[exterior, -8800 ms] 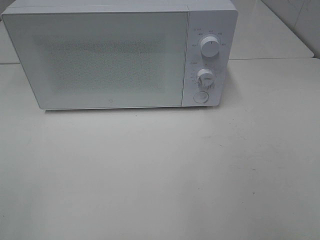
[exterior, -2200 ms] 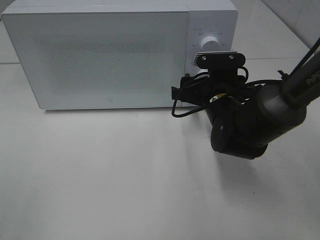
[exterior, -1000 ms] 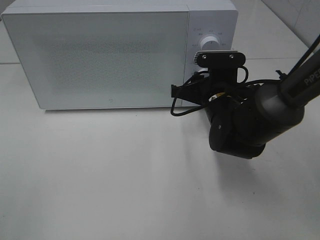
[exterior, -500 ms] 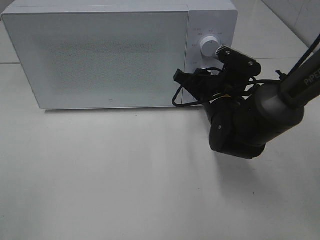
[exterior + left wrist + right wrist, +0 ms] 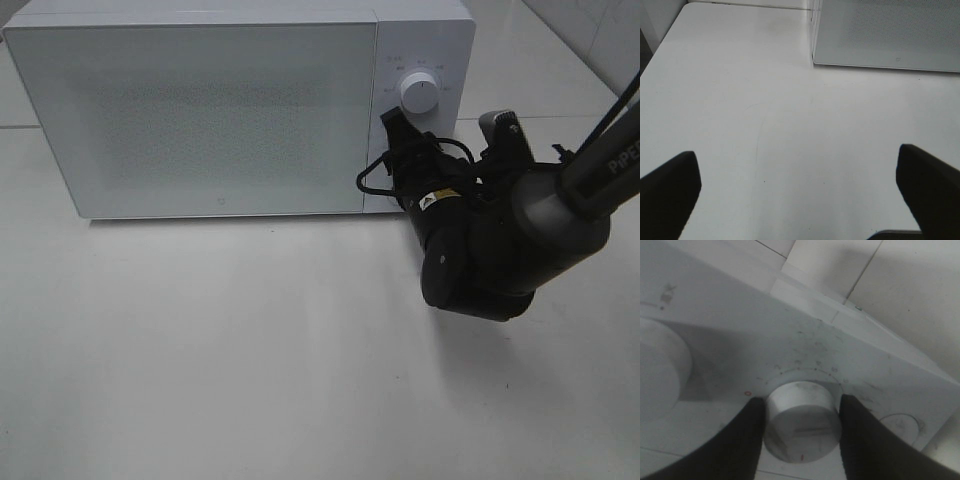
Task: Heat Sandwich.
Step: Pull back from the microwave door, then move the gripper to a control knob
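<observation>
A white microwave (image 5: 220, 110) stands at the back of the table with its door closed. The sandwich is hidden from every view. My right gripper (image 5: 403, 160) reaches the control panel from the right, below the upper knob (image 5: 418, 93). In the right wrist view its fingers (image 5: 747, 440) press both sides of the lower knob (image 5: 802, 422), so the right gripper (image 5: 802, 440) is shut on that knob. My left gripper (image 5: 800, 200) hangs open over bare table in front of the microwave's door (image 5: 885, 35), with nothing between its fingers.
The white table (image 5: 250, 350) spreads wide in front of the microwave. The dark right arm (image 5: 520, 240) crosses in from the right edge. A round button (image 5: 900, 427) sits beside the lower knob. The table's left edge (image 5: 655, 55) shows in the left wrist view.
The right wrist has rolled clockwise at the control panel, its camera bracket swinging from above to the right and uncovering the upper knob. The left gripper has stayed open.
</observation>
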### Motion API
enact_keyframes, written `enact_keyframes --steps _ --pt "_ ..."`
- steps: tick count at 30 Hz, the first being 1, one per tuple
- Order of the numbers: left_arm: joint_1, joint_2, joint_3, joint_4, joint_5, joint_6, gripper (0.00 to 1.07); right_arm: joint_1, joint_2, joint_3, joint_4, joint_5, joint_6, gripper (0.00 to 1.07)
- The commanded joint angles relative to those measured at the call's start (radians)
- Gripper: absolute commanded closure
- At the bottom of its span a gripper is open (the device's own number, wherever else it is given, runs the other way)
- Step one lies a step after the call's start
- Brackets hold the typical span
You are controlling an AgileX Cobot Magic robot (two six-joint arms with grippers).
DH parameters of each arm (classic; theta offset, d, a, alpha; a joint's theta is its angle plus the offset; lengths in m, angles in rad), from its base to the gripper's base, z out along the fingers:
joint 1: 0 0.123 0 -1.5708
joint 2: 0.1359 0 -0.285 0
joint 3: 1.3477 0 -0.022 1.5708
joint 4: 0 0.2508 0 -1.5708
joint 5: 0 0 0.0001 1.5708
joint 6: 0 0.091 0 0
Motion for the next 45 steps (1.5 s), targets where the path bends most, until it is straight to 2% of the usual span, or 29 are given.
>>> enact_keyframes --steps 1,10,21,32,35,38,39,42,45 --pt "-0.002 -0.017 0.001 0.000 -0.006 -0.001 0.07 0.002 -0.009 -0.027 -0.085 -0.079 0.176 0.91" --pt "-0.002 -0.017 0.001 0.000 -0.006 -0.001 0.07 0.002 -0.009 -0.027 -0.085 -0.079 0.481 0.90" --pt "-0.002 -0.017 0.001 0.000 -0.006 -0.001 0.07 0.002 -0.009 -0.027 -0.085 -0.079 0.436 0.89" --pt "-0.002 -0.017 0.001 0.000 -0.006 -0.001 0.07 0.002 -0.009 -0.027 -0.073 -0.079 0.427 0.83" --pt "-0.002 -0.017 0.001 0.000 -0.006 -0.001 0.07 0.002 -0.009 -0.026 -0.051 -0.079 0.427 0.78" --pt "-0.002 -0.017 0.001 0.000 -0.006 -0.001 0.07 0.002 -0.011 -0.015 -0.028 -0.080 0.429 0.65" --pt "-0.002 -0.017 0.001 0.000 -0.006 -0.001 0.07 0.002 -0.011 -0.015 -0.028 -0.080 0.429 0.65" --pt "-0.002 -0.017 0.001 0.000 -0.006 -0.001 0.07 0.002 -0.011 -0.011 -0.023 -0.076 0.428 0.52" --pt "-0.002 -0.017 0.001 0.000 -0.006 -0.001 0.07 0.002 -0.011 -0.011 -0.025 -0.076 0.427 0.46"
